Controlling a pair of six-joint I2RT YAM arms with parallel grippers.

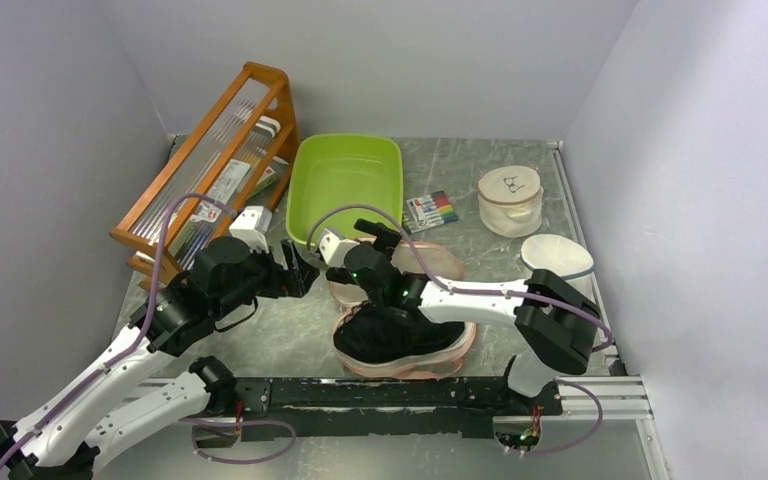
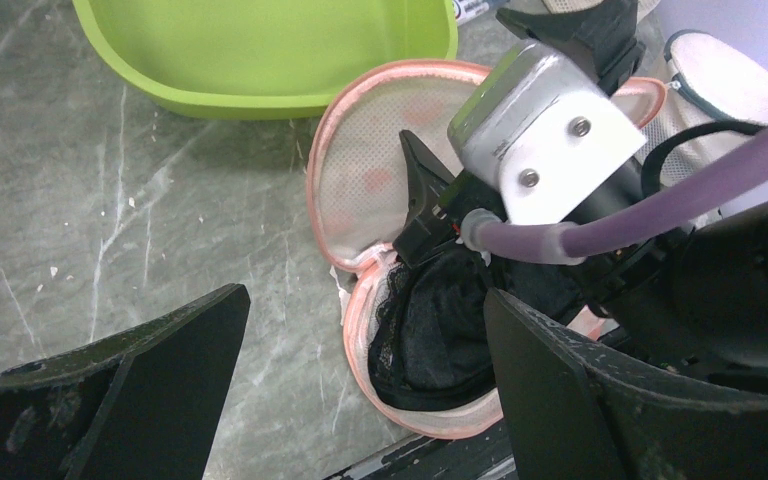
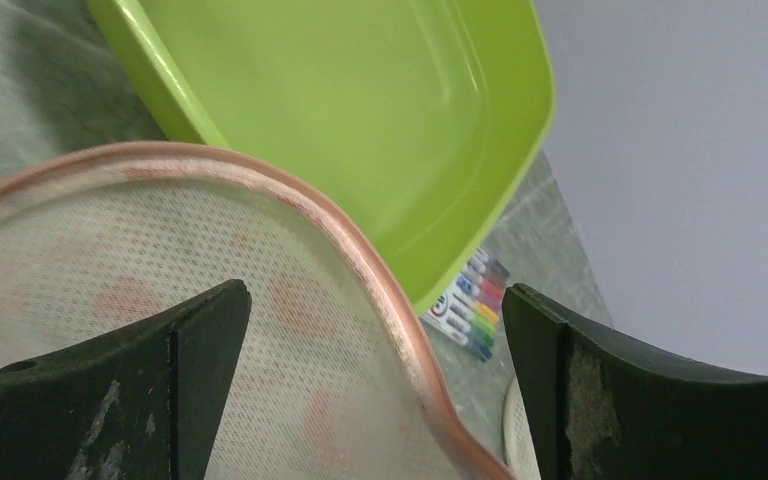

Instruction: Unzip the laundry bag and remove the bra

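The laundry bag [image 1: 438, 262] lies unzipped in the middle of the table, its halves spread open. The black lacy bra [image 1: 396, 335] fills the near half inside the pink edging. In the left wrist view the bra [image 2: 440, 340] lies in the near cup and the white mesh lid [image 2: 360, 170] lies behind it. My left gripper [image 1: 300, 278] is open and empty, left of the bag above bare table [image 2: 367, 300]. My right gripper [image 1: 378, 238] is open over the far half. In its own view [image 3: 375, 330] the fingers straddle the lid's pink rim [image 3: 360, 260] without touching it.
A green tub [image 1: 345, 180] stands just behind the bag. A marker pack [image 1: 430, 211] lies to its right. A wooden rack [image 1: 215, 150] leans at the back left. Two round white mesh bags stand at the right. The black rail [image 1: 390, 392] runs along the near edge.
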